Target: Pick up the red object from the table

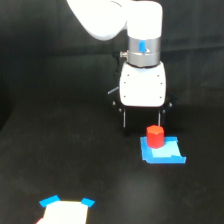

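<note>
Approach step: open hand (142,119) hovers behind red object (155,136) (on blue piece (167,152)); next, lower and close.

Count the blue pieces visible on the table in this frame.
2: a flat blue piece under the red object, and blue corners edging a white thing at the bottom edge; more may lie out of frame.

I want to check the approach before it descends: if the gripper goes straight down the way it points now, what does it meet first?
Probably the matte black table: the gripper seems to hang just behind the small red-orange block and flat blue piece, though depth is unclear.
</note>
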Controlling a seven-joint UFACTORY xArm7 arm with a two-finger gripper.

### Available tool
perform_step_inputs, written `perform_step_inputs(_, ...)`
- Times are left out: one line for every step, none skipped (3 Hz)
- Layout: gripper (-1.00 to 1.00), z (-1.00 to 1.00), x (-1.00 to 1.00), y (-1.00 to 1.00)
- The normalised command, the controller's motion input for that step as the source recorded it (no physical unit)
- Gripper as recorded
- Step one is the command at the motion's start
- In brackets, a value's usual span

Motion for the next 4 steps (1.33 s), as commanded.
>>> perform_step_inputs(1.00, -0.40, 0.28, -0.72)
perform_step_inputs(0.72, -0.79, 0.04, -0.66)
perform_step_inputs(1.00, -0.49, 0.02, -0.13)
perform_step_inputs(-0.77, -0.27, 0.36, 0.08)
